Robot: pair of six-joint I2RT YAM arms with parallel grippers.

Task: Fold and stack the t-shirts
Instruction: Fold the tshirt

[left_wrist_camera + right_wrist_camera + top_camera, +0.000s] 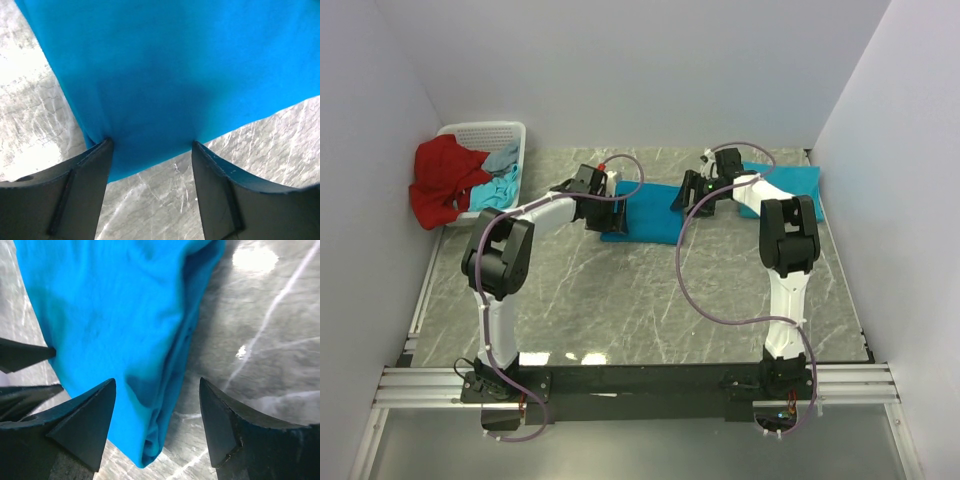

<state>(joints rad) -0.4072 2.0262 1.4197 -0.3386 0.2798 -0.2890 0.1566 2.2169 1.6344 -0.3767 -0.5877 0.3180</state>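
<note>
A folded teal-blue t-shirt lies on the marble table between my two grippers. My left gripper is at its left end. In the left wrist view the left gripper stands wide open, with the t-shirt's near edge lying flat between the tips, unpinched. My right gripper is at the right end. In the right wrist view the right gripper is open, straddling the t-shirt's bunched folded edge. More teal cloth lies behind the right arm, which hides any join between the two.
A white basket stands at the back left corner, holding a red cloth that hangs over its side and a pale blue cloth. White walls close in the table on three sides. The left gripper's dark fingers show in the right wrist view.
</note>
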